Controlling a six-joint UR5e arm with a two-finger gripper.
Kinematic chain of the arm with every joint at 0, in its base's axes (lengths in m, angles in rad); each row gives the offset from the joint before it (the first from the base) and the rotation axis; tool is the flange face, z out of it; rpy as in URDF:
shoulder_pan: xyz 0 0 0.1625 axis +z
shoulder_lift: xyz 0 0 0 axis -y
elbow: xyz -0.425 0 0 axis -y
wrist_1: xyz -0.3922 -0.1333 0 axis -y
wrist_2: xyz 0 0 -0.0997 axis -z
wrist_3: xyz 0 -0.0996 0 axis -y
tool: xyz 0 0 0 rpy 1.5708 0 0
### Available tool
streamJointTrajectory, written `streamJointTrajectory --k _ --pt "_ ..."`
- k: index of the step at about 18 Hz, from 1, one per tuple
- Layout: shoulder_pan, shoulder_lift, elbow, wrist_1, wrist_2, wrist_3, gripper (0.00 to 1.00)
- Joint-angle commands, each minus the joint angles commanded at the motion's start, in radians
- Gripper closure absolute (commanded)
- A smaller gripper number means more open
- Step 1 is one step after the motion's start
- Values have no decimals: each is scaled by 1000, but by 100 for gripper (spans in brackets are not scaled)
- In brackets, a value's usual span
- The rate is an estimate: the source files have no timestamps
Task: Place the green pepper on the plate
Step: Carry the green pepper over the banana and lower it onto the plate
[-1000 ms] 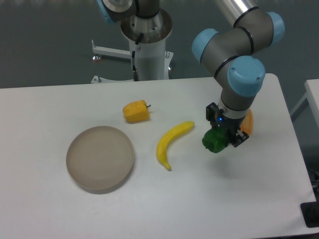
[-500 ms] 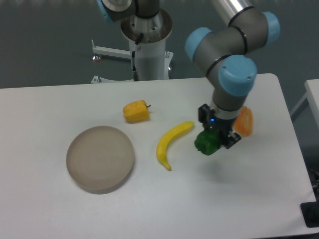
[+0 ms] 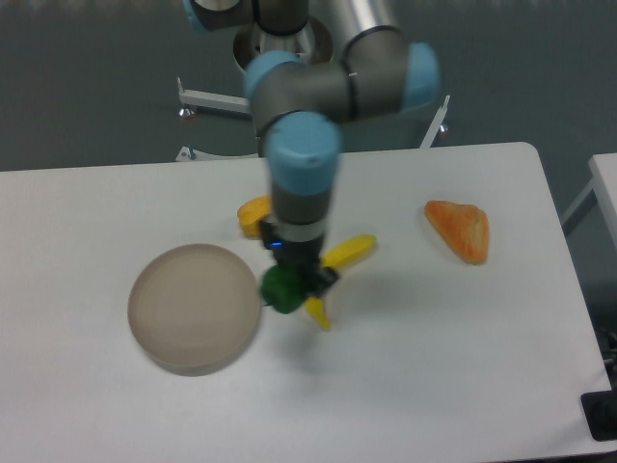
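gripper (image 3: 286,286) points straight down from the arm's wrist, its fingers closed around the green pepper (image 3: 281,289), which it holds up off the white table (image 3: 434,367). measured from the plate (image 3: 195,307), the pepper sits just past the right rim, close to the edge but not over the dish. a banana (image 3: 339,265) lies further right of the plate, partly hidden behind the gripper and pepper. a yellow pepper (image 3: 254,215) rests up and to the right of the plate, half covered by the arm. an orange wedge-shaped piece (image 3: 461,230) lies far to the plate's right.
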Motion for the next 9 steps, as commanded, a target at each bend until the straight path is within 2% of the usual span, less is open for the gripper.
streamJointTrajectory --k 3,6,7,9 --pt "-18 -12 -34 6 -41 -15 83" --pt "-25 -43 -36 12 -54 -45 81" --pt "-32 -55 -31 23 -54 -48 79" --pt "-48 -80 -39 84 -52 -51 76"
